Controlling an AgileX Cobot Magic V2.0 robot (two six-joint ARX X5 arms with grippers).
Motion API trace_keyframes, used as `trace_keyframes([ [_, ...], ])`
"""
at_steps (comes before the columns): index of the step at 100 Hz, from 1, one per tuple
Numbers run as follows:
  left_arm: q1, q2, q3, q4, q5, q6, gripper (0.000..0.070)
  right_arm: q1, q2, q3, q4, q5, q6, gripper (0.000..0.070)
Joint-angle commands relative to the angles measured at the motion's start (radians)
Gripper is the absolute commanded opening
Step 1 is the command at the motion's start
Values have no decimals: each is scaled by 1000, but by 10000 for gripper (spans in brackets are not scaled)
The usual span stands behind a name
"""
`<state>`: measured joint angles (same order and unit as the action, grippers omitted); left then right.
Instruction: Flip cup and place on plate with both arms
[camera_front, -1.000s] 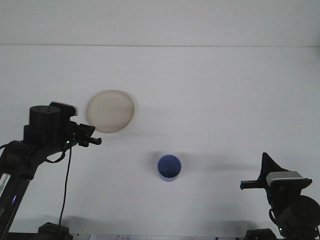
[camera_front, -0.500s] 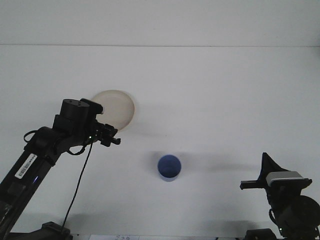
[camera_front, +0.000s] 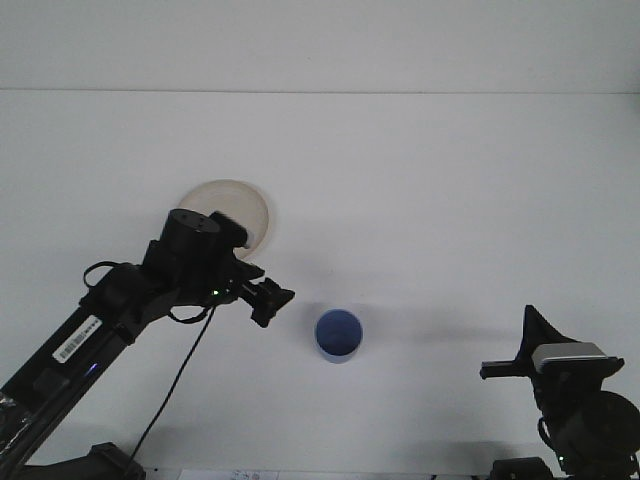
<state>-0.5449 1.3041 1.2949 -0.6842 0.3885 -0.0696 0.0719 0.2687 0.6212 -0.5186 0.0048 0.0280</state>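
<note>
A blue cup stands on the white table, right of centre and near the front. From here I cannot tell whether its round top face is the mouth or the base. A beige plate lies to the left and further back, its near-left part hidden by my left arm. My left gripper is open and hovers just left of the cup, a short gap away, holding nothing. My right gripper rests low at the bottom right, well away from the cup.
The white table runs back to a wall line at the top. A black cable hangs from the left arm down to the front edge.
My left arm has swung right and forward, from beside the plate's left edge, across its near side, to just left of the cup. The right arm, cup and plate have not moved.
</note>
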Motion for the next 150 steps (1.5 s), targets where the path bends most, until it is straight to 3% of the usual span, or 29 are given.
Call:
trace_keyframes([
  [1, -37, 39, 22, 14, 5, -27, 510, 2, 1, 3, 9, 3, 9, 0],
  [70, -215, 310, 23, 69, 2, -44, 506, 2, 1, 3, -16, 3, 9, 0],
  [77, -221, 320, 23, 79, 2, -44, 451, 2, 1, 3, -16, 3, 9, 0],
  [89, -229, 330, 23, 98, 2, -37, 95, 2, 1, 3, -16, 3, 9, 0],
  [98, -229, 335, 23, 103, 1, -35, 3, 2, 1, 3, -15, 3, 9, 0],
  [141, -204, 320, 65, 77, -53, -52, 6, 2, 1, 3, -13, 3, 10, 0],
  [150, -181, 308, 126, 33, -92, -37, 6, 2, 1, 3, -13, 3, 10, 0],
])
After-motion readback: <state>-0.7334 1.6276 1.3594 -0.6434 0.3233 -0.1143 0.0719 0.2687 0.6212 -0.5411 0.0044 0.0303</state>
